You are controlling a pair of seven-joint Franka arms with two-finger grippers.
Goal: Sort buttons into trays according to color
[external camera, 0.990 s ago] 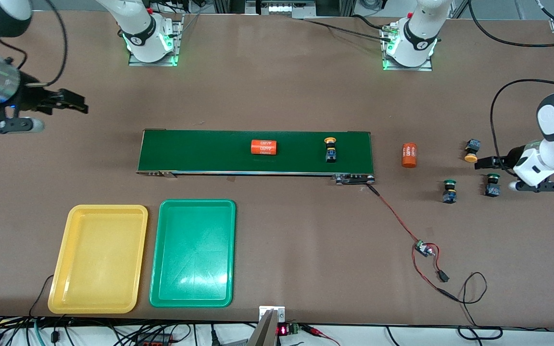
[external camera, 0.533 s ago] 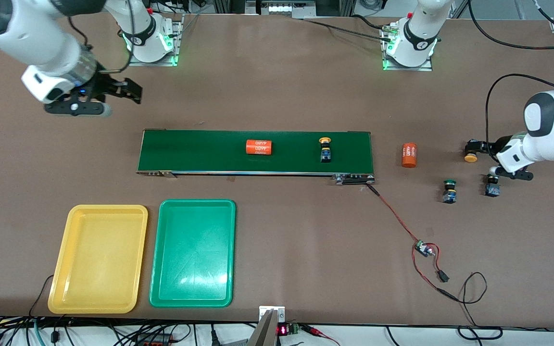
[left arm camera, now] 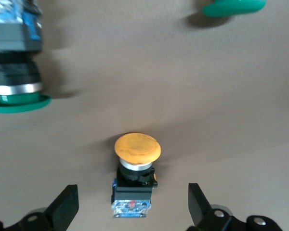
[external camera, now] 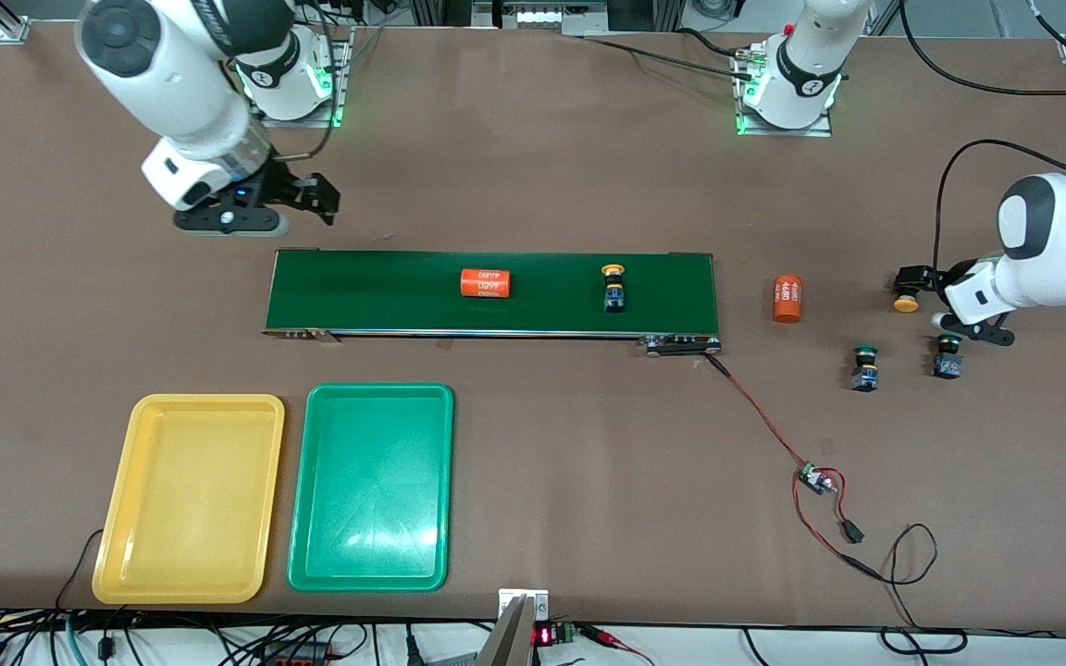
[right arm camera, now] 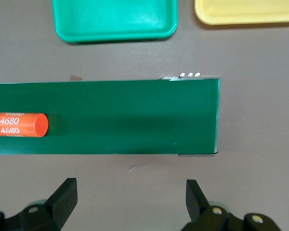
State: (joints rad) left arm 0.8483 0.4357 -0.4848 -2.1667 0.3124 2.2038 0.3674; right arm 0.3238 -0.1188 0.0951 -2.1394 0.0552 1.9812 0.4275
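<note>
My left gripper [external camera: 914, 280] is open and low, with a yellow-capped button [external camera: 906, 302] [left arm camera: 135, 178] lying between its fingers, neither touching it. Two green-capped buttons [external camera: 864, 367] [external camera: 948, 356] lie nearer the front camera; one green-capped button [left arm camera: 17, 72] shows large in the left wrist view. Another yellow-capped button [external camera: 613, 287] lies on the dark-green belt [external camera: 385, 291]. My right gripper [external camera: 316, 199] [right arm camera: 131, 202] hangs open and empty over the table beside the belt's corner at the right arm's end. The yellow tray [external camera: 189, 498] and green tray [external camera: 371, 487] are empty.
An orange cylinder marked 4680 [external camera: 485, 283] [right arm camera: 19, 124] lies on the belt; a second one [external camera: 787, 298] lies on the table off the belt's end. A red and black wire with a small board [external camera: 815, 479] trails from the belt toward the front edge.
My right arm swung in from the table's end to the belt's corner. My left gripper moved over the yellow-capped button. The belt carried its cylinder and button toward the right arm's end.
</note>
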